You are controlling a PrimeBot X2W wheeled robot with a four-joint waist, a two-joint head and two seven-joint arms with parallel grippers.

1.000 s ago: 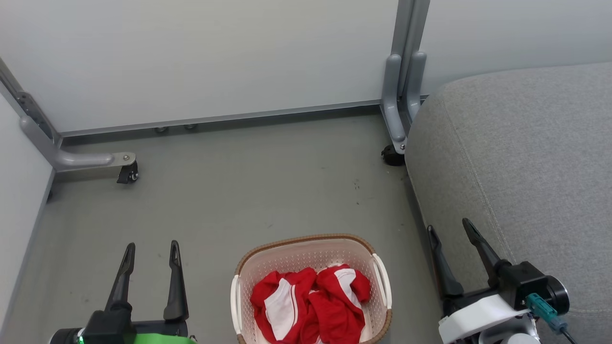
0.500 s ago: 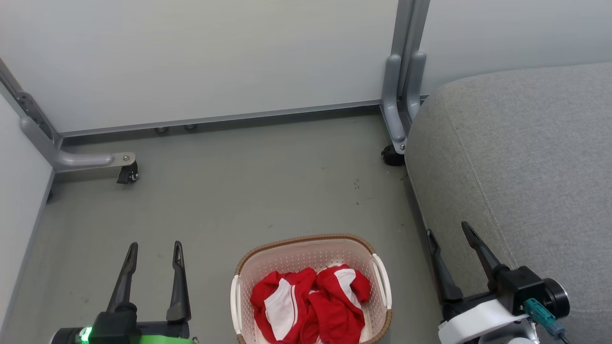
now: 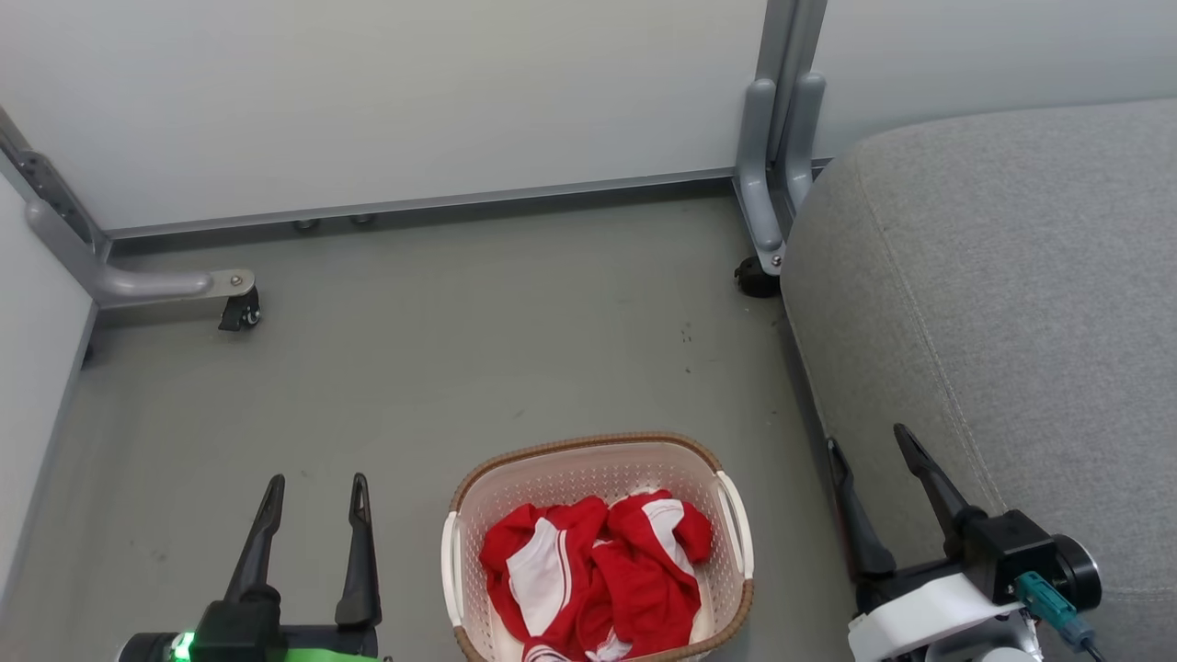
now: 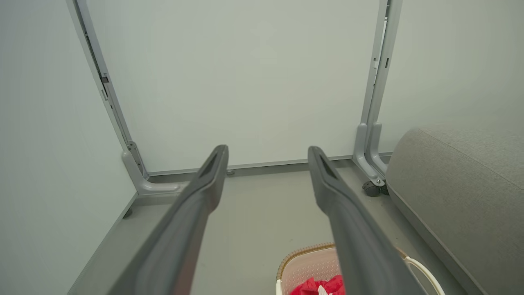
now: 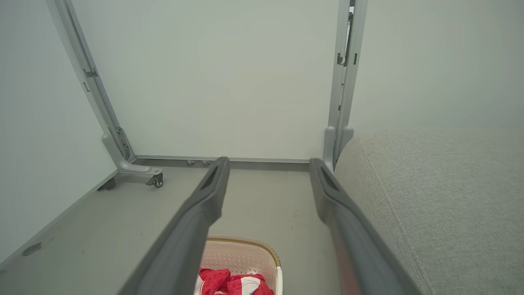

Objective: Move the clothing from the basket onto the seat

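wall panels (image 3: 414,101): pale and plain, we see them closing the back and the left of the scene, joined by a grey frame post (image 3: 777,138) at the seat's far corner.
floor (image 3: 460,349): grey and scuffed, with a few dark specks near the middle.
seat (image 3: 1011,303): a broad grey fabric cushion on the right with a rounded front edge and a stitched seam running down it; we see bare fabric on its top.
basket (image 3: 588,443): cream perforated plastic with a brown woven-look rim and white side handles. It stands upright on the floor at the bottom centre, between the two grippers and near the seat, with a strip of floor between them.
clothing (image 3: 598,579): bright red with white panels, bunched inside the basket and lying below its rim (all of it that we can see is in there).
left gripper (image 3: 317,480): over the floor to the basket's left, apart from it. Its fingers are spread wide with nothing between them.
right gripper (image 3: 866,436): at the seat's front edge, to the basket's right. Its fingers are spread wide and empty; we cannot tell whether it touches the fabric.
casters (image 3: 241,313): small black wheels under the frame feet, one at the left and one by the seat's corner.
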